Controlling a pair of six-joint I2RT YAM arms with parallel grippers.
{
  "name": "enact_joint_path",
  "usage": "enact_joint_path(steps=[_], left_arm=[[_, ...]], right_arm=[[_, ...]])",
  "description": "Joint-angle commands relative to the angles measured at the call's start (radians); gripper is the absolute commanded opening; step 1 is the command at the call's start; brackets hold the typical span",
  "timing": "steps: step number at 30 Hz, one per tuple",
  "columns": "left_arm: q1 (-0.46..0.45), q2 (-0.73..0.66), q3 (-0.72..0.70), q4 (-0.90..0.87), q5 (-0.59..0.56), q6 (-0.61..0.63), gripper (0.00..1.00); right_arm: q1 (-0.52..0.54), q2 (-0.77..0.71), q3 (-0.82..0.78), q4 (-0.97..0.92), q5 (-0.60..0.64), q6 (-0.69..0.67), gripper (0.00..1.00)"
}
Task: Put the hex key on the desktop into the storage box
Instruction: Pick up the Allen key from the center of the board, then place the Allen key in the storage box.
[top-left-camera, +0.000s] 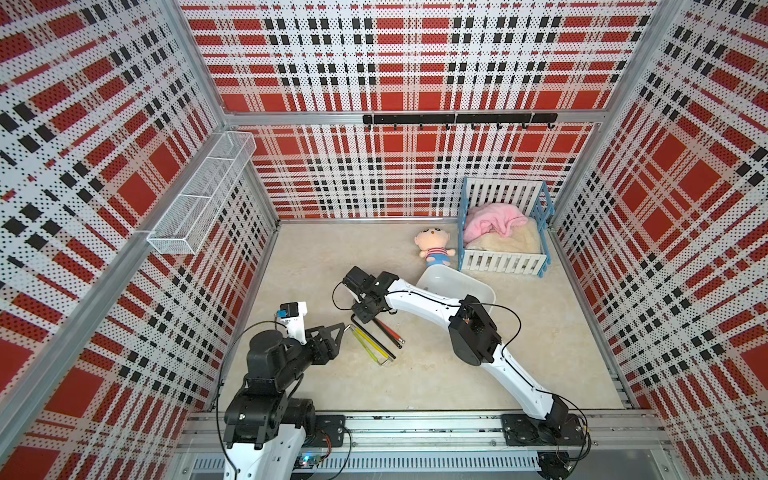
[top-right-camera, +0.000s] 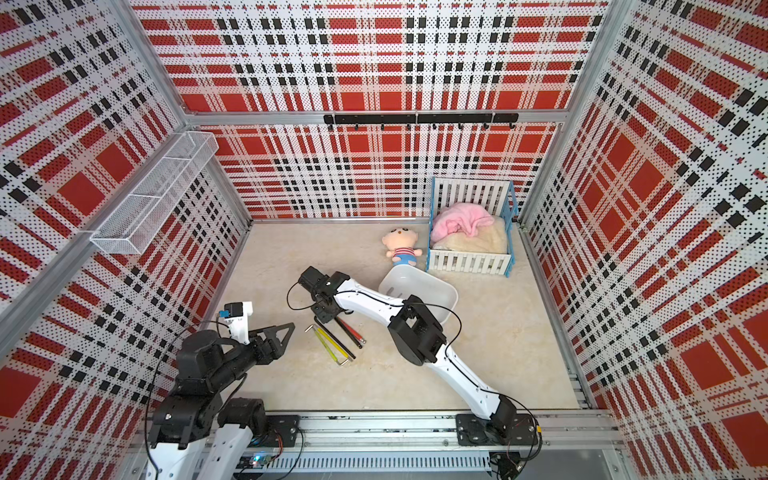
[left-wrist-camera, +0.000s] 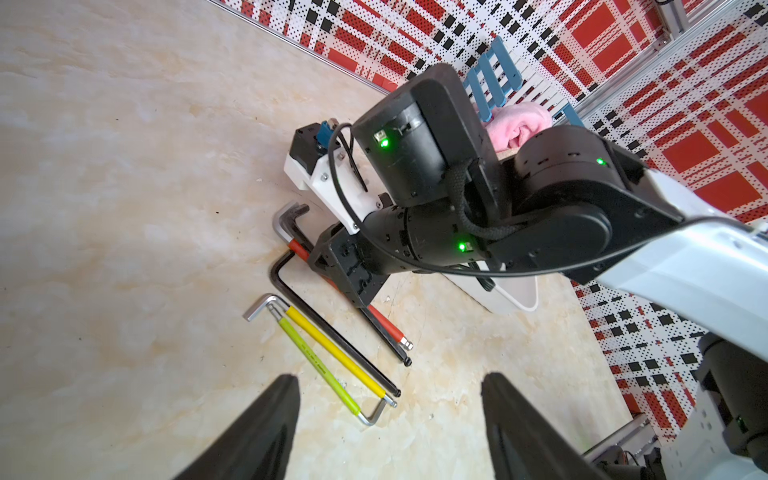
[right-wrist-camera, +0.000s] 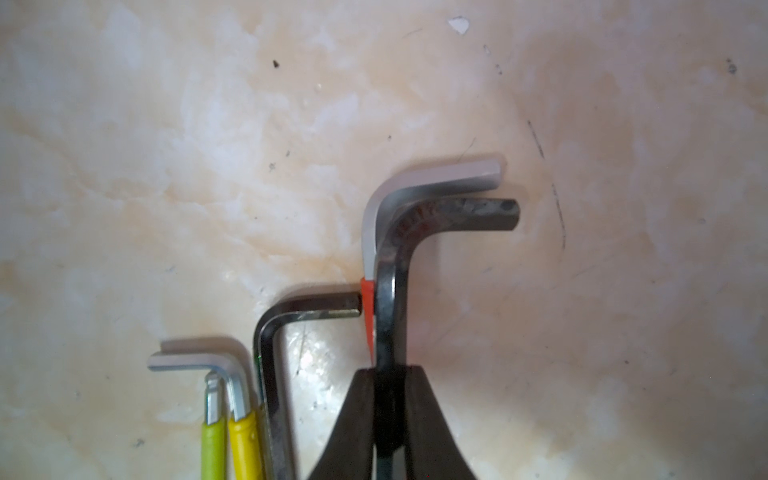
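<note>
The right gripper (right-wrist-camera: 388, 372) is clamped tight on the dark bare-steel L-shaped hex key (right-wrist-camera: 469, 214); the left gripper (left-wrist-camera: 390, 378) gapes empty

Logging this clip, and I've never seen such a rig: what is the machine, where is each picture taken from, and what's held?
Two robot arms stand on a rail along a beige desktop, inside plaid walls. Two pictures look down from overhead; the other two come from cameras on the arms' wrists. Several hex keys lie together; a white storage box, a doll and a toy crib sit behind them. The right pincer is closed on the dark hex key, next to a red-sleeved hex key. The left pincer hangs open, holding nothing.
</note>
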Motion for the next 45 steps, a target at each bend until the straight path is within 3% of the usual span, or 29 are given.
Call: enact_joint_path(steps=[1, 14, 25, 45], left_arm=[[0.009, 0.005, -0.006, 0.022, -0.006, 0.002, 0.75], [0.01, 0.002, -0.006, 0.022, -0.006, 0.002, 0.75], [0.01, 0.003, -0.006, 0.022, -0.001, 0.005, 0.75], [0.015, 0.001, -0.005, 0.022, 0.014, 0.016, 0.75]], right_arm=[[0.008, 0.025, 0.034, -0.009, 0.012, 0.015, 0.01], [0.007, -0.105, 0.024, -0.029, -0.002, 0.061, 0.0], [-0.041, -0.262, -0.019, -0.037, -0.002, 0.024, 0.0], [-0.324, -0.701, -0.518, 0.089, -0.08, -0.252, 0.0]])
